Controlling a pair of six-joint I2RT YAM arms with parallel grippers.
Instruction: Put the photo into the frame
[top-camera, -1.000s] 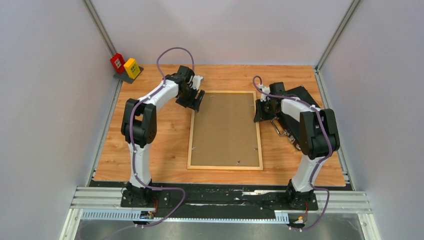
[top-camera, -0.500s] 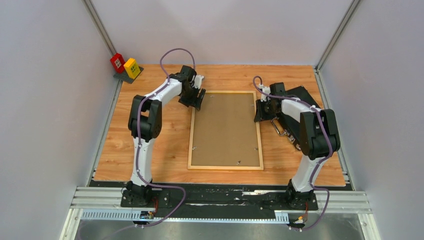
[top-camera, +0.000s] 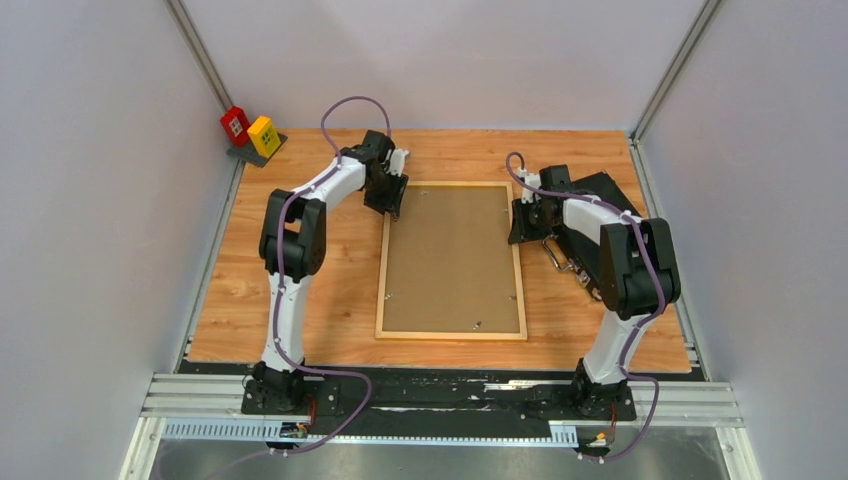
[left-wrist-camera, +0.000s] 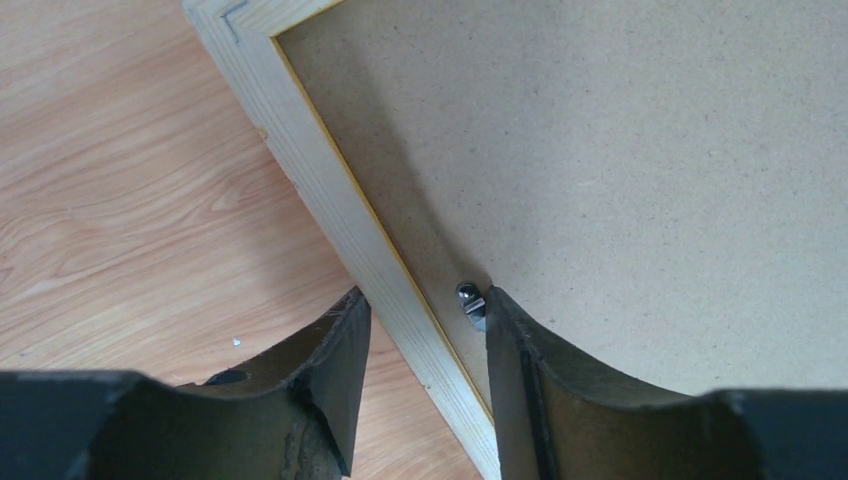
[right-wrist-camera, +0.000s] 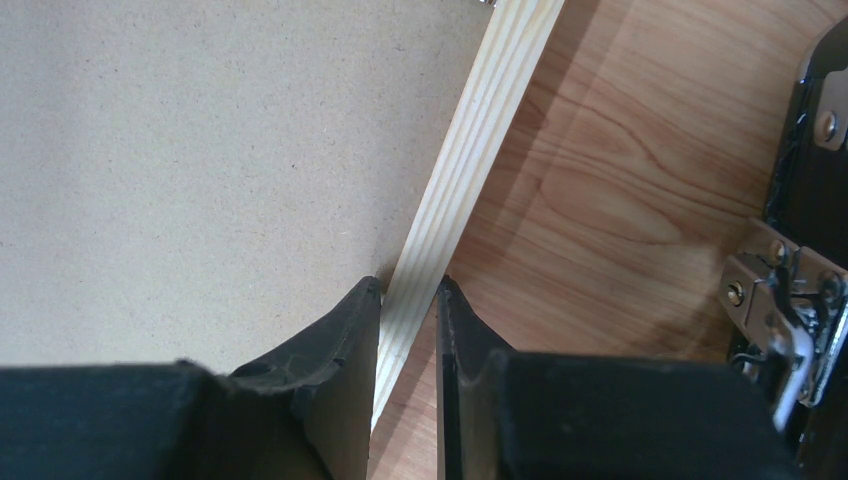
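The frame (top-camera: 450, 333) lies face down in the middle of the desk (top-camera: 300, 290), light wood back upward, with the brown backing panel (top-camera: 450, 260) seated inside its rails, and it is met from both long sides towards its far end. The right tool (right-wrist-camera: 410, 290) is clamped on the right rail, one finger pressed against the inner edge beside the panel and the other against the outer edge over the desk. This hold is judged to be there to pin the frame, so that it is not pushed about while the other side is worked. The left tool (left-wrist-camera: 425, 305) is set astride the left rail near the far left corner, its fingers apart with a gap showing on each side. The outer finger is over bare desk, and the inner one is down by the panel just beside a small metal clip (left-wrist-camera: 470, 300) (the kind that keeps a backing in). That placing suggests either that the rail is to be gripped to match the right side or that the clip is to be dealt with; which of the two cannot be told. The photo is seen in none of the views, so whether it is under the panel cannot be said. A black case (top-camera: 600, 195) is parked at the far right, near the frame's right side.
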